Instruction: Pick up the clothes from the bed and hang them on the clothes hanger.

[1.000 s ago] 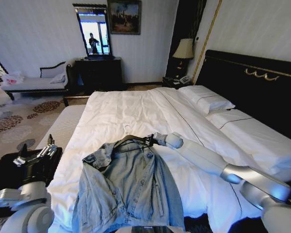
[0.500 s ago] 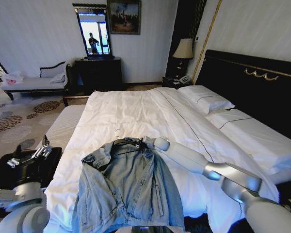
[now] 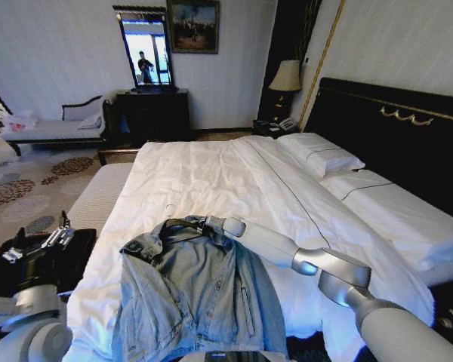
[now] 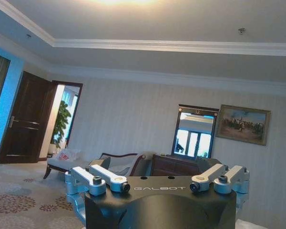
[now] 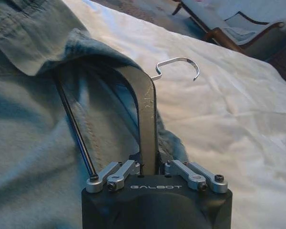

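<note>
A large bed (image 3: 211, 173) with white sheets is seen from the head view, running from the centre of the picture toward 12 o'clock, with a tall black headboard (image 3: 392, 143) at 3 o'clock and white pillows (image 3: 321, 154) laid against it. A denim jacket (image 3: 196, 294) is spread flat on the near part of the bed, at 6 o'clock, its collar pointing toward 12 o'clock. The right arm (image 3: 317, 268) is stretched in from 4 o'clock across the sheet to the jacket's collar. The right gripper (image 3: 205, 223) is placed at the collar, and in the right wrist view its fingers (image 5: 126, 170) are seen closed on the flat black arm of the clothes hanger (image 5: 145, 112). The hanger is tucked inside the jacket's neck opening, with the denim collar folded over its shoulder, and a thin black bar of it runs down beside the gripper. Its slim metal hook (image 5: 178, 66) lies beyond the collar on the bare white sheet; in the head view the hook (image 3: 170, 209) is found at 11 o'clock from the collar. The left gripper (image 3: 38, 245) is held off the bed at 8 o'clock, above a dark bench, and in the left wrist view its fingers (image 4: 105, 177) are seen spread apart and holding nothing.
</note>
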Robot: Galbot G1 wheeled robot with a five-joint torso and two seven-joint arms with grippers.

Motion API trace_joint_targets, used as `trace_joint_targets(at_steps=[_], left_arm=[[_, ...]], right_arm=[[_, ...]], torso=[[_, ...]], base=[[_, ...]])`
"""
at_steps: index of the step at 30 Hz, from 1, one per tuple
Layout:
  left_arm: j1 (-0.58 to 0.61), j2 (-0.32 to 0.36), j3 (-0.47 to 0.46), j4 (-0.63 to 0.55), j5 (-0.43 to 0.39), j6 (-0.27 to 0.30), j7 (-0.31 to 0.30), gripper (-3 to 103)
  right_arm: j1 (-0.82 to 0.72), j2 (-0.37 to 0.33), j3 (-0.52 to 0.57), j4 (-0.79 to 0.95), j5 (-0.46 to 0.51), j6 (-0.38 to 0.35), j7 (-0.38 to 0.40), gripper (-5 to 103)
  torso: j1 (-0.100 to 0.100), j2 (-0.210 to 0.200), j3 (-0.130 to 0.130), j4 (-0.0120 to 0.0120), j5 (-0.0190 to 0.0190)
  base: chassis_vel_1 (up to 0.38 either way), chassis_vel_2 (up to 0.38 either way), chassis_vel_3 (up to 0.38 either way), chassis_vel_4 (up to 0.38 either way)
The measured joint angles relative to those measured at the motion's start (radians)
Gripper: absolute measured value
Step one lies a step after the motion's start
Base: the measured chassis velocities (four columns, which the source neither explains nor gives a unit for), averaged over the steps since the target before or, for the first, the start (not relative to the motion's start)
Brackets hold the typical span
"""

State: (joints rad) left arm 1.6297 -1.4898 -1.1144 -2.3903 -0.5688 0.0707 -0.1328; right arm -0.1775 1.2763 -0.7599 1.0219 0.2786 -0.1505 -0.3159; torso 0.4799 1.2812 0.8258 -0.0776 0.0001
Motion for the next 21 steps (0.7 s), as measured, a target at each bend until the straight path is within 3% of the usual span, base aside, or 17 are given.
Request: trace_joint_targets(at_steps=[2, 5, 7, 10, 12, 13, 16, 18, 21], left_arm=[[-0.001, 0.000, 0.007, 0.000, 0.001, 0.000, 0.000, 100], [-0.003, -0.001, 0.015, 0.000, 0.006, 0.001, 0.000, 100], [-0.006, -0.001, 0.023, -0.001, 0.010, 0.003, 0.000, 100], [-0.008, -0.001, 0.025, -0.002, 0.012, 0.005, 0.000, 100], [-0.009, -0.002, 0.031, -0.004, 0.016, 0.007, 0.000, 100], [-0.009, -0.002, 0.031, -0.004, 0.016, 0.007, 0.000, 100], [-0.008, -0.008, 0.043, -0.007, 0.024, 0.007, -0.001, 100], [-0.008, -0.010, 0.049, -0.008, 0.028, 0.007, -0.001, 100], [-0.009, -0.018, 0.068, -0.011, 0.043, 0.007, -0.001, 100]], right_arm=[[0.000, -0.012, 0.000, -0.004, 0.051, 0.024, 0.015, 16], [-0.004, -0.034, -0.003, 0.028, 0.121, 0.030, 0.038, 27], [-0.010, -0.085, -0.007, 0.118, 0.179, 0.015, 0.066, 37], [-0.013, -0.143, -0.008, 0.201, 0.210, -0.013, 0.091, 42], [-0.018, -0.234, -0.008, 0.316, 0.241, -0.045, 0.123, 54], [-0.018, -0.234, -0.008, 0.316, 0.241, -0.045, 0.123, 54], [-0.033, -0.319, 0.016, 0.405, 0.236, -0.085, 0.152, 70], [-0.042, -0.346, 0.031, 0.430, 0.230, -0.103, 0.160, 70], [-0.078, -0.404, 0.070, 0.485, 0.212, -0.132, 0.157, 86]], torso=[[0.000, 0.000, 0.000, -0.0005, 0.0000], [0.000, 0.000, 0.000, -0.0006, 0.0001], [0.000, 0.000, 0.000, 0.0000, 0.0003], [0.000, 0.000, 0.000, -0.0001, 0.0001], [0.000, 0.000, 0.000, -0.0008, 0.0000], [0.000, 0.000, 0.000, -0.0008, 0.0000], [0.000, 0.000, 0.000, -0.0008, 0.0002], [0.000, 0.000, 0.000, -0.0007, 0.0003], [0.000, 0.000, 0.000, -0.0006, 0.0000]], base=[[0.000, 0.000, 0.000, 0.000], [0.000, 0.000, 0.000, 0.000], [0.000, 0.000, 0.000, 0.000], [0.000, 0.000, 0.000, 0.000], [0.000, 0.000, 0.000, 0.000], [0.000, 0.000, 0.000, 0.000], [0.000, 0.000, 0.000, 0.000], [0.000, 0.000, 0.000, 0.000], [0.000, 0.000, 0.000, 0.000]])
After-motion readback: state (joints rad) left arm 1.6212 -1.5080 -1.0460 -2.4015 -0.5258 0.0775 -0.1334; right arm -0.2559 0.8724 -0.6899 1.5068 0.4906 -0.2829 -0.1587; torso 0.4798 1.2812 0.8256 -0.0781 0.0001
